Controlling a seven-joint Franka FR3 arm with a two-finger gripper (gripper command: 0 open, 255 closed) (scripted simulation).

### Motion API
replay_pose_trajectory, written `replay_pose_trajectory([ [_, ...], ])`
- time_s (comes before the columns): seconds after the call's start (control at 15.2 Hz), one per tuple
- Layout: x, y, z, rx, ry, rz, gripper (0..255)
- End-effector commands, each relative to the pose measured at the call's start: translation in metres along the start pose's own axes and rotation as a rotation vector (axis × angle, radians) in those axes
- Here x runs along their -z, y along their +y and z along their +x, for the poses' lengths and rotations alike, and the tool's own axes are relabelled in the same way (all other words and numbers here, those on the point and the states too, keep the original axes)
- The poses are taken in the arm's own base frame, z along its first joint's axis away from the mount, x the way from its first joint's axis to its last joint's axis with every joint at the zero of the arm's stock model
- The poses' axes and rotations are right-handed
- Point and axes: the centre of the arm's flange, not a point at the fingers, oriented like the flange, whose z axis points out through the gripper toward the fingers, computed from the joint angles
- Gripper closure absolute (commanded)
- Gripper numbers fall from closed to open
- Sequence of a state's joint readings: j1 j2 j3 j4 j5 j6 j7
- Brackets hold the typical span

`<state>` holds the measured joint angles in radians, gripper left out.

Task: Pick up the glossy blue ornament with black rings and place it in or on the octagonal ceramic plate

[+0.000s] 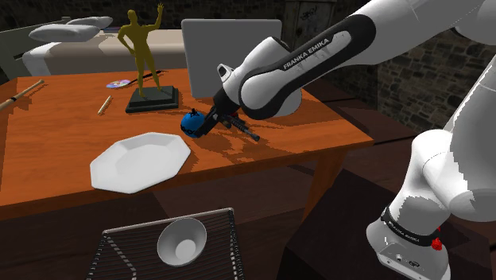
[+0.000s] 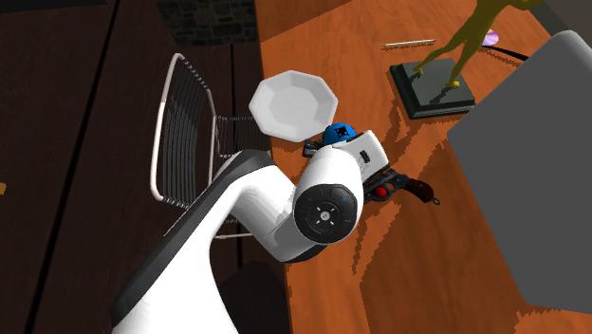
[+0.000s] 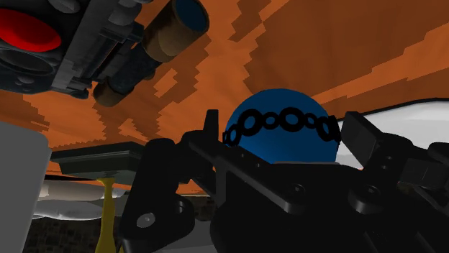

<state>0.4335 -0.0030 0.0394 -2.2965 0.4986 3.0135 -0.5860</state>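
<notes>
The glossy blue ornament (image 1: 191, 122) (image 2: 339, 133) with a chain of black rings around it rests on the orange-brown wooden table, just beyond the white octagonal plate (image 1: 139, 163) (image 2: 294, 104). My black gripper (image 1: 200, 125) (image 2: 325, 144) is down at the table beside the ornament. In the wrist view the blue ball (image 3: 280, 144) sits between my two fingers, and the gripper (image 3: 284, 128) is open with a finger close on each side. A white edge of the plate (image 3: 424, 108) shows past the ornament.
A black device with a red part (image 1: 242, 129) (image 2: 403, 185) (image 3: 108, 50) lies on the table under my wrist. A golden figurine (image 1: 143, 48) on a dark base and a grey upright panel (image 1: 230, 48) stand behind. A wire basket holding a white bowl (image 1: 181, 241) sits below the table's front edge.
</notes>
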Motion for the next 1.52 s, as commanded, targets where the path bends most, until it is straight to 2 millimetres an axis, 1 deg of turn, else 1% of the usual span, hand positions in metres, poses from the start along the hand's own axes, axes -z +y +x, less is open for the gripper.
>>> replay_pose_trajectory([
  [0.0,0.000,0.000,0.000,0.000,0.000,0.000,255],
  [0.59,0.000,0.000,0.000,0.000,0.000,0.000,255],
  [1.45,0.051,0.001,0.046,0.000,0.000,0.000,255],
])
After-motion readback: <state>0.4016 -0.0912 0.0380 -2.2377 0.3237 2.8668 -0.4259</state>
